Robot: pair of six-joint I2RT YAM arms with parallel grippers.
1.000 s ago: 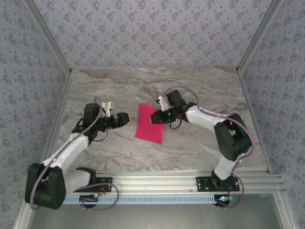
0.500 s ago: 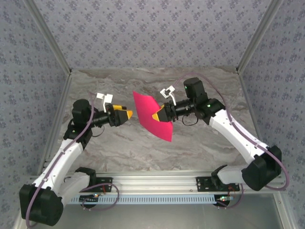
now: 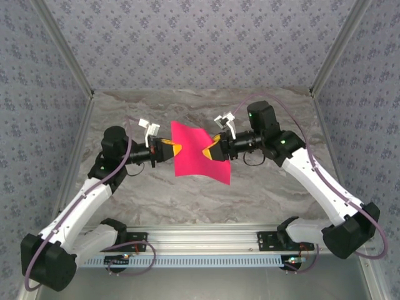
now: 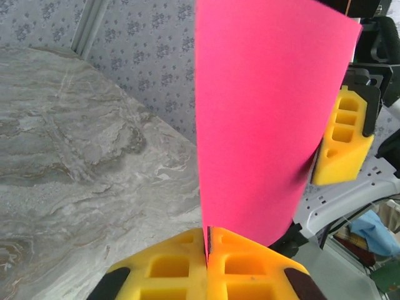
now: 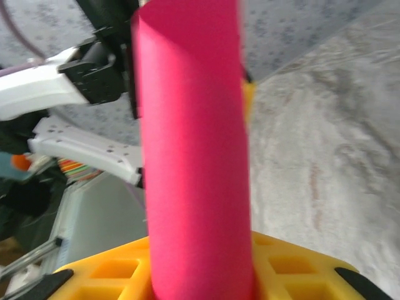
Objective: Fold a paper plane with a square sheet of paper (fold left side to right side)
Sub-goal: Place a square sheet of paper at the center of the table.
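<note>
Left gripper (image 3: 176,149) has just closed, pinching the nine-o'clock edge of the square sheet of paper (image 3: 197,157), now lifted off the marble table (image 3: 262,190). Right gripper (image 3: 210,152) has the three-o'clock edge between its pads; how tightly, I cannot tell. With both sides held, I judge folding can start. Patterned walls (image 3: 187,44) enclose us.

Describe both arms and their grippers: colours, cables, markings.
The left arm and right arm pair white links with black joints; a mauve cable runs along each. The left gripper and right gripper have yellow blocky fingers with moulded rectangular pockets, black mounts and a small white bracket on top.
</note>
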